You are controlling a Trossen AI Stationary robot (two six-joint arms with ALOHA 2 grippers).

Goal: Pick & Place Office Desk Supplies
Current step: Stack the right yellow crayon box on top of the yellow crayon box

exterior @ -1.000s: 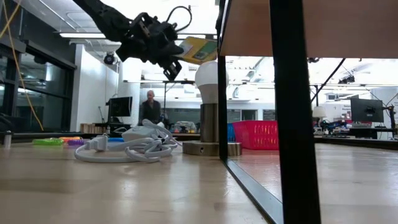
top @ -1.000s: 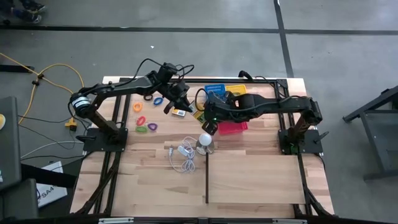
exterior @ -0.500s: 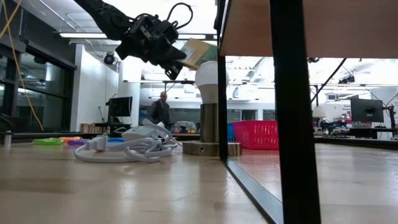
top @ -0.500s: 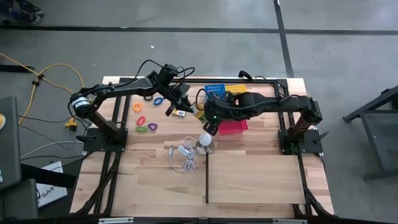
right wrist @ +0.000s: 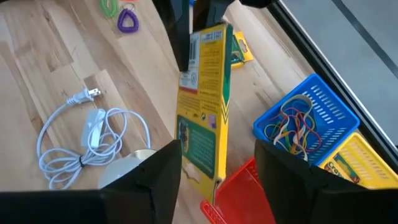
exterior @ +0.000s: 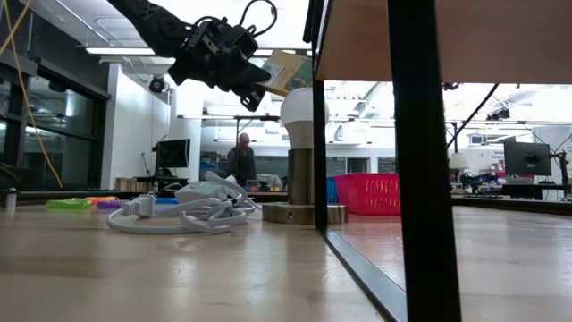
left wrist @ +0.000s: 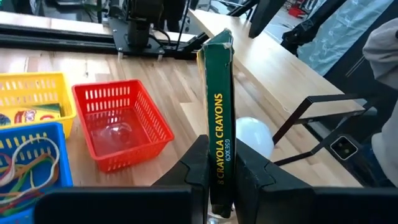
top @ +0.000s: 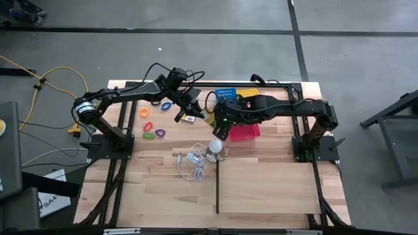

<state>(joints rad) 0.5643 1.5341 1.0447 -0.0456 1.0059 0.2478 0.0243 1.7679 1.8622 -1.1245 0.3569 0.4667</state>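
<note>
We find the left gripper (left wrist: pixel 219 163) raised above the table and clamped on the crayon packet (left wrist: pixel 219 118). In the left wrist view its two dark fingers (left wrist: pixel 198 165) press the packet's broad faces, and the packet stands upright between them, its spine lettered "8 CRAYOLA CRAYONS". In the low view the same packet (exterior: pixel 284 72) hangs in the air beside the white bulb (exterior: pixel 300 109).

We see the right gripper (right wrist: pixel 214 163) released: its fingers (right wrist: pixel 155 171) stand wide, one on each side of the packet (right wrist: pixel 204 118), with clear gaps and no contact visible. In the high view both grippers meet near the middle of the table's far half, the left gripper (top: pixel 183 112) just beside the right gripper (top: pixel 221 128).

The red basket (left wrist: pixel 121 121) appears empty and sits next to the yellow basket (left wrist: pixel 34 96), which holds a packet. The blue basket (right wrist: pixel 308 121) contains rubber bands (right wrist: pixel 292 124). Coloured rings (top: pixel 152 124) lie on the table toward the left arm's side. The coiled white cord (right wrist: pixel 81 140) lies near the bulb.
</note>
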